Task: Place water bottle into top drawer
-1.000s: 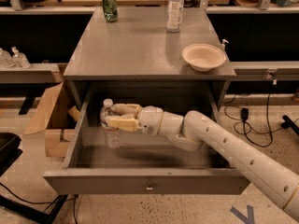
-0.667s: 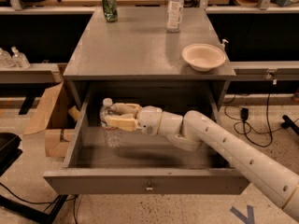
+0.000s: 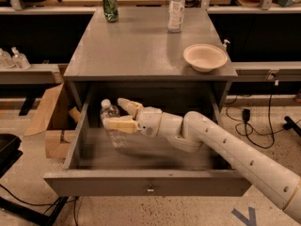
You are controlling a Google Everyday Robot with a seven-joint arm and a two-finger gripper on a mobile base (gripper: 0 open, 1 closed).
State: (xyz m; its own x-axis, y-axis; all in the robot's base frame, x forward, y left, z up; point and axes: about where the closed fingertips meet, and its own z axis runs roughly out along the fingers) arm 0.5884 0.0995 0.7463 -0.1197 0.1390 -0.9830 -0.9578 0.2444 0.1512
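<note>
- No word, number or brand here is legible to me.
- The tall bottle (image 3: 176,8) at the back of the worktop (image 3: 136,46) wears a big white label, but its print is too faint to read.
- The green can (image 3: 110,6) at the back left has markings I cannot make out.
- My end effector (image 3: 113,112) is inside the open top drawer (image 3: 141,185), towards its left side, right at the water bottle (image 3: 114,136). The bottle's pale band shows no lettering I can read.
- A blue mark (image 3: 247,215) on the floor at lower right is cut off by the edge, so I cannot tell whether it is a letter or a sign.
</note>
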